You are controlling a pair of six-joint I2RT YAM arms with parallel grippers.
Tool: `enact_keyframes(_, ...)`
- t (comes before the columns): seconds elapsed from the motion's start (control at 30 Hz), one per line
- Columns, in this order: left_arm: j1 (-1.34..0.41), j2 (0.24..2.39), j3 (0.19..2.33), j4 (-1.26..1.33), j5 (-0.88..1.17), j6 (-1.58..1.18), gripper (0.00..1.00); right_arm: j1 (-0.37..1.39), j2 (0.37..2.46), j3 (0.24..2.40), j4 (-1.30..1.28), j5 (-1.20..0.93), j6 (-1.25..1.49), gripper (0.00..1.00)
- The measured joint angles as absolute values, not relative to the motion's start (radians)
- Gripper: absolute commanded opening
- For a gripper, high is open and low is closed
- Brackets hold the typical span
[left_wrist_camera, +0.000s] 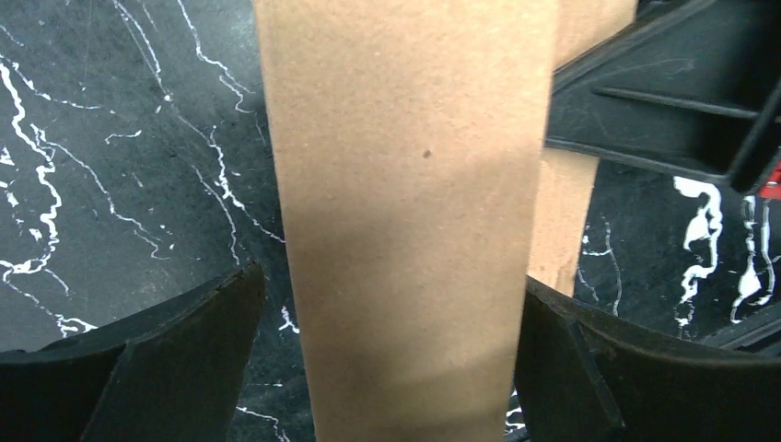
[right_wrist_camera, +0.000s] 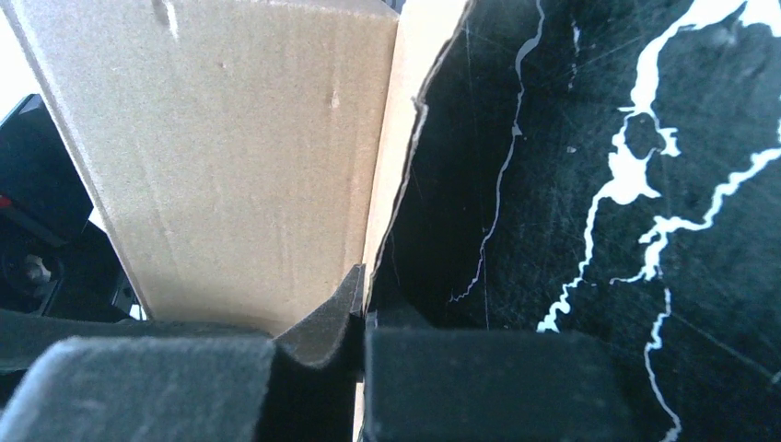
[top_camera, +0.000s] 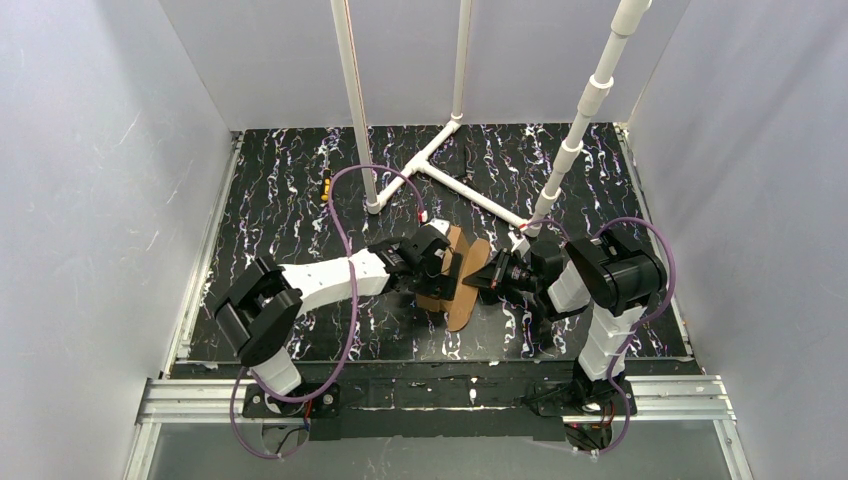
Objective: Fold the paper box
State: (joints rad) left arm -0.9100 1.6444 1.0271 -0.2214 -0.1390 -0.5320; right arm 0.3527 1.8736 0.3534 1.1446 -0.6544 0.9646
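Note:
The paper box (top_camera: 462, 305) is brown cardboard, partly folded, standing on the black marbled mat (top_camera: 290, 220) between the two arms. In the left wrist view one tall panel of the paper box (left_wrist_camera: 405, 184) fills the middle. My left gripper (left_wrist_camera: 391, 276) straddles that panel with its jaws open wide; the right finger (left_wrist_camera: 589, 368) is against the panel's edge and the left finger (left_wrist_camera: 184, 359) stands just clear. My right gripper (right_wrist_camera: 364, 295) is shut on a thin flap edge of the paper box (right_wrist_camera: 239, 157). Seen from above, the left gripper (top_camera: 443, 268) and right gripper (top_camera: 480, 278) face each other across the box.
A white pipe frame (top_camera: 450, 170) with three uprights stands on the mat behind the box. A small yellow and red object (top_camera: 325, 187) lies at the back left. Grey walls close in both sides, and a metal rail (top_camera: 440, 392) runs along the near edge.

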Motion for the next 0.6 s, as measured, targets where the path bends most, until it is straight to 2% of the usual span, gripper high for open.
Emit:
enact_keyframes(0.2, -0.910, 1.665, 1.043, -0.242, -0.142, -0.550, 0.33, 0.355, 1.875, 0.368, 1.143, -0.665, 0.962, 0.31)
enact_keyframes(0.23, -0.910, 1.665, 1.044, -0.240, -0.144, -0.551, 0.29, 0.355, 1.875, 0.372, 1.142, -0.669, 0.960, 0.35)
enact_keyframes(0.4, -0.899, 1.655, 1.029, -0.223, -0.133, -0.576, 0.16, 0.355, 1.875, 0.390, 1.147, -0.701, 0.955, 0.53)
enact_keyframes(0.6, -0.790, 1.554, 0.888, -0.123, -0.014, -0.647, 0.15, 0.352, 1.861, 0.405, 1.153, -0.781, 0.951, 0.65)
